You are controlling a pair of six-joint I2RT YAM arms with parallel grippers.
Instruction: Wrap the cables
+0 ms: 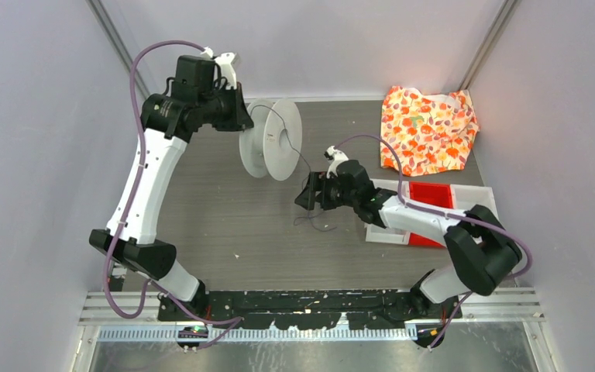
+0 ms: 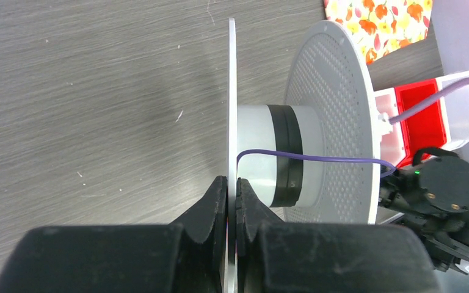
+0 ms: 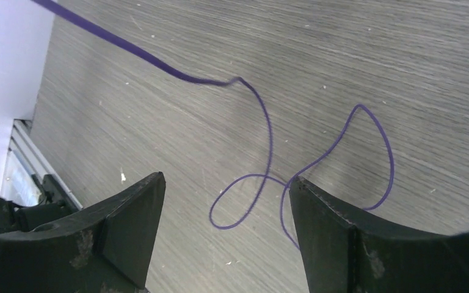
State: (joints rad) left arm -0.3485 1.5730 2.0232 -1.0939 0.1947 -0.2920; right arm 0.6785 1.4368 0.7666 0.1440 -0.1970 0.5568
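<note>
A white spool (image 1: 271, 139) is held up in the air over the back middle of the table. My left gripper (image 1: 242, 116) is shut on the rim of its near flange (image 2: 232, 91). The spool's core carries a black band (image 2: 290, 155). The thin purple cable (image 2: 317, 159) runs from the core toward the right arm. Its loose end lies in loops on the table (image 3: 262, 183). It shows faintly in the top view (image 1: 315, 225). My right gripper (image 3: 226, 183) hangs open just above these loops and holds nothing. It is also in the top view (image 1: 307, 194).
A flowered cloth (image 1: 428, 130) lies at the back right. A white tray with red compartments (image 1: 426, 194) sits under the right arm. Grey walls close in the left, right and back sides.
</note>
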